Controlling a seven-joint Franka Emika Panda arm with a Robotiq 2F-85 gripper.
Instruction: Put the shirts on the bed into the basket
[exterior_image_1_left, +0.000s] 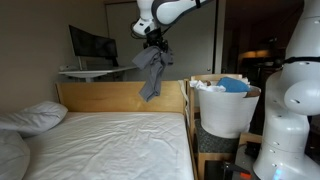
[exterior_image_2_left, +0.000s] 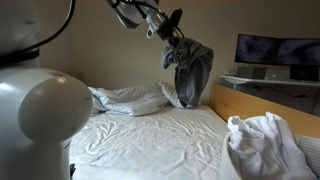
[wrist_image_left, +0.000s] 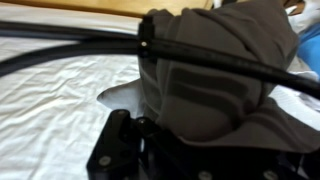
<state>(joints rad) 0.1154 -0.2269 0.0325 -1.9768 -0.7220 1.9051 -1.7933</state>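
A grey shirt (exterior_image_1_left: 150, 72) hangs from my gripper (exterior_image_1_left: 152, 43), high above the bed's wooden end board. In an exterior view the same shirt (exterior_image_2_left: 190, 70) dangles from the gripper (exterior_image_2_left: 172, 38) over the white sheet. In the wrist view the grey shirt (wrist_image_left: 215, 75) fills most of the frame above the black fingers. The white basket (exterior_image_1_left: 228, 110) stands beside the bed on a stand, with white and blue cloth in it. It shows at the near right in an exterior view, heaped with white cloth (exterior_image_2_left: 262, 145).
The bed (exterior_image_1_left: 110, 145) has a white sheet and pillows (exterior_image_1_left: 35, 117) at one end. A desk with a monitor (exterior_image_1_left: 92, 45) stands behind the end board. A white robot body (exterior_image_1_left: 290, 100) is close to the basket.
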